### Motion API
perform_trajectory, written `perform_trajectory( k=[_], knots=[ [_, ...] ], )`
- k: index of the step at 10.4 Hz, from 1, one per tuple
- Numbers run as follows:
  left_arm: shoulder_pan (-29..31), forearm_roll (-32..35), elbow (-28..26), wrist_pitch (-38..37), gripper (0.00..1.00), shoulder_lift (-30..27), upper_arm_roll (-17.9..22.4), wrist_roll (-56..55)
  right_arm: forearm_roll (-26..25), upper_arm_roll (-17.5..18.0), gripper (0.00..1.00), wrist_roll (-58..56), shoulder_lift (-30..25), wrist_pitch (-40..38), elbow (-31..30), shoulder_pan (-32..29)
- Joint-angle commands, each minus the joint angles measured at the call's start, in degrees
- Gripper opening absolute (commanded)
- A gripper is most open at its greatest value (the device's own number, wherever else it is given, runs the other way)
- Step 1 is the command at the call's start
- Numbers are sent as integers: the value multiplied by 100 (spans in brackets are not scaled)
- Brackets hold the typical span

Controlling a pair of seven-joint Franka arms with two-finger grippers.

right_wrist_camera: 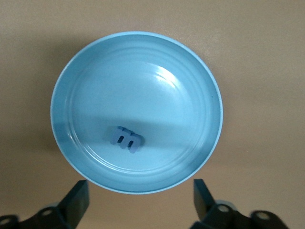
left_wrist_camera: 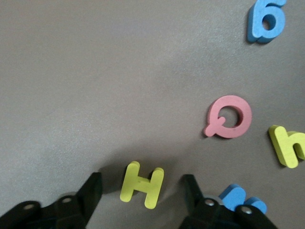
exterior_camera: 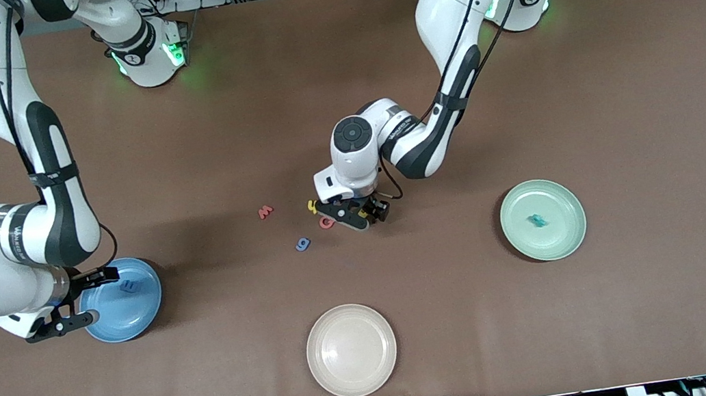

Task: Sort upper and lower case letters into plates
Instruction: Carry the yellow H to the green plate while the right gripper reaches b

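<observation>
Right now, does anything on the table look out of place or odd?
Nothing looks spilled or damaged. The blue letter in the blue plate is lying flat. The cream plate holds nothing.

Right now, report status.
Left gripper low, straddling yellow H, not clamped. Right gripper open over blue plate; blue m inside. Nothing blocking.

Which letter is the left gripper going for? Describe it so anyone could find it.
Mid-table, the left gripper is down over a cluster of letters. Between its open jaws lies the yellow H, the only capital yellow piece; the other yellow one is a number 4 beside the pink Q.
</observation>
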Motion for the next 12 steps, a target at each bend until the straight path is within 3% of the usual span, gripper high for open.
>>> perform_trajectory(
  k=[1,4,7,12],
  knots=[
    [-20,136,70,14,54,55,39,66,141,73,100,-86,-118,-21,-76,-52],
    [-12,118,70,14,0,46,39,-39,230,73,100,-33,-109,-21,-112,-43],
    [294,66,0,-239,0,-435,179,-362,728,108,100,11,-74,-21,-33,26],
    [1848,74,-175,-1750,0,-1314,189,-532,801,160,100,1176,-13,58,55,720]
  ],
)
